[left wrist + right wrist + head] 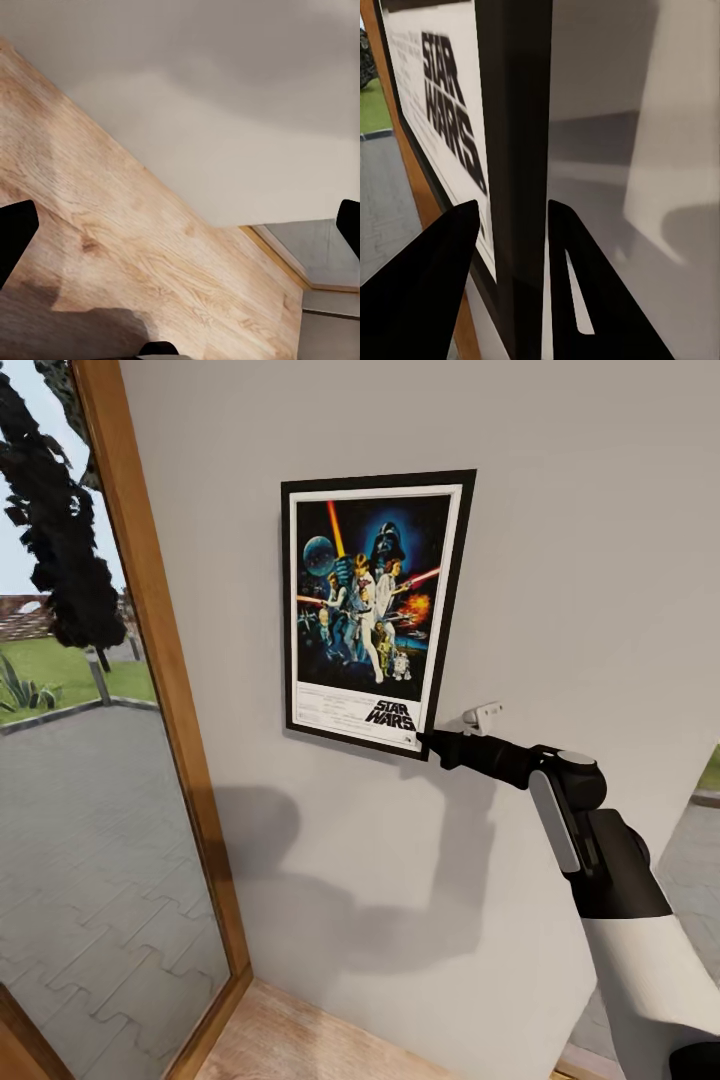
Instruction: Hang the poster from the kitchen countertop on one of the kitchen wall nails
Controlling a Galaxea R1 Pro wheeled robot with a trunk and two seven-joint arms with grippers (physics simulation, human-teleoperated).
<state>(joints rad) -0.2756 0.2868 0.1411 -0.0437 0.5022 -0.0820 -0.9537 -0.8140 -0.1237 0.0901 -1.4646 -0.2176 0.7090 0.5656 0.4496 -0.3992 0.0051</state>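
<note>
The poster hangs flat against the grey wall, right of a wood-framed window. The right gripper pinches its lower right corner; the right wrist view shows both fingers closed on the black frame edge. The left gripper is cut off, its finger tips spread wide over the wood floor, holding nothing. A small white wall bracket is bare, right of the poster.

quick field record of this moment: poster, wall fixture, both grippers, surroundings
poster: against the wall, slightly tilted, pinched at its lower right corner
right gripper: shut on the poster's frame edge, one finger on each side
wall fixture: small white bracket, right of the poster, bare
left gripper: open, over the wood floor
window: wood-framed, left of the poster
</note>
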